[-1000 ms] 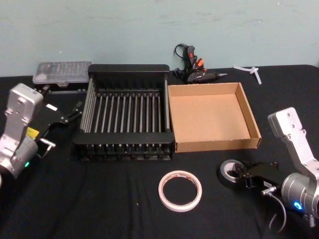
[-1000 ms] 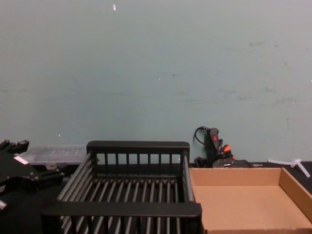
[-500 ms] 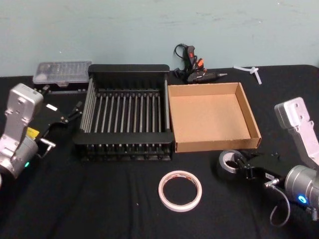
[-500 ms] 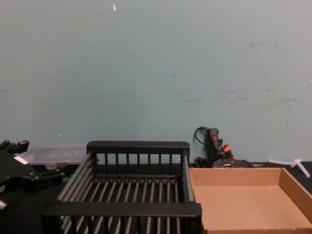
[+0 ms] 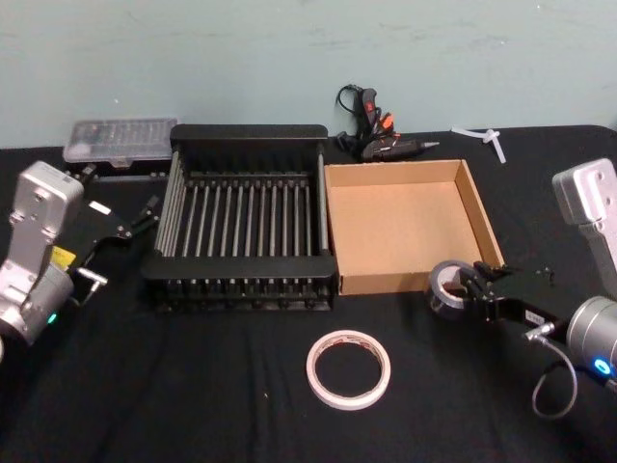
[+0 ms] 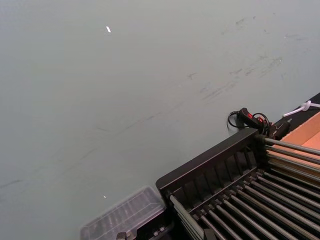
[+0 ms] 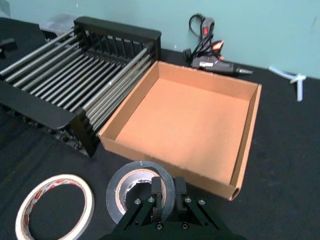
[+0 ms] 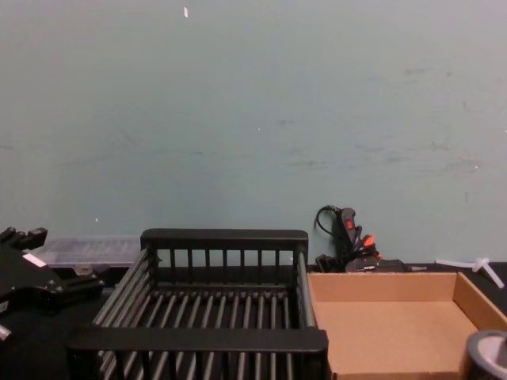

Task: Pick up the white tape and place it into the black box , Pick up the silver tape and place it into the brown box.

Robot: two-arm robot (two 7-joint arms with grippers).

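One black tablecloth, teal wall, brown box

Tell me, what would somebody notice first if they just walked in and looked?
Probably the right gripper holding the silver tape up beside the front right corner of the brown box. Next, the big black box in the middle, with the white tape lying flat on the black cloth in front. The left gripper sits idle left of the black box.

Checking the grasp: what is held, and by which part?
The right gripper holds the silver tape, lifted, fingers pinching its ring wall; left gripper holds nothing.
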